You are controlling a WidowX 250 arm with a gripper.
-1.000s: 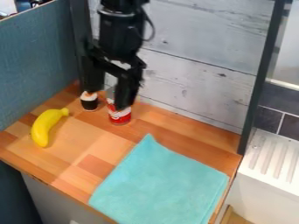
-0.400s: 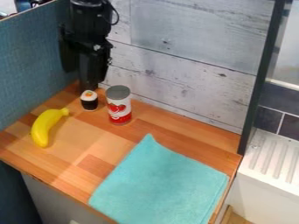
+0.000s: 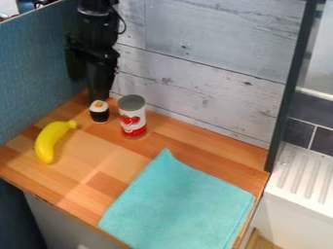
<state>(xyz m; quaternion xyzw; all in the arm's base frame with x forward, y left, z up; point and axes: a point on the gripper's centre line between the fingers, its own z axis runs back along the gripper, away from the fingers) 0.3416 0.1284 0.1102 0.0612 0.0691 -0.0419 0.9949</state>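
Note:
The black gripper (image 3: 99, 92) hangs over the back left corner of the wooden counter, just behind a small sushi roll (image 3: 100, 112) with a black band, white top and orange centre. Right of the roll, a red and white can (image 3: 133, 116) with a grey top stands upright. A yellow banana (image 3: 52, 141) lies on the left part of the counter. The turquoise cloth (image 3: 179, 204) is spread flat at the front right.
A blue panel (image 3: 42, 68) borders the left side and a whitewashed plank wall (image 3: 214, 73) the back. A dark post (image 3: 289, 87) rises at the counter's right corner. Beyond it is a white ridged surface (image 3: 305, 180).
The arm has moved left and back from in front of the can to the corner behind the sushi roll. The can, roll, banana and cloth have stayed where they were.

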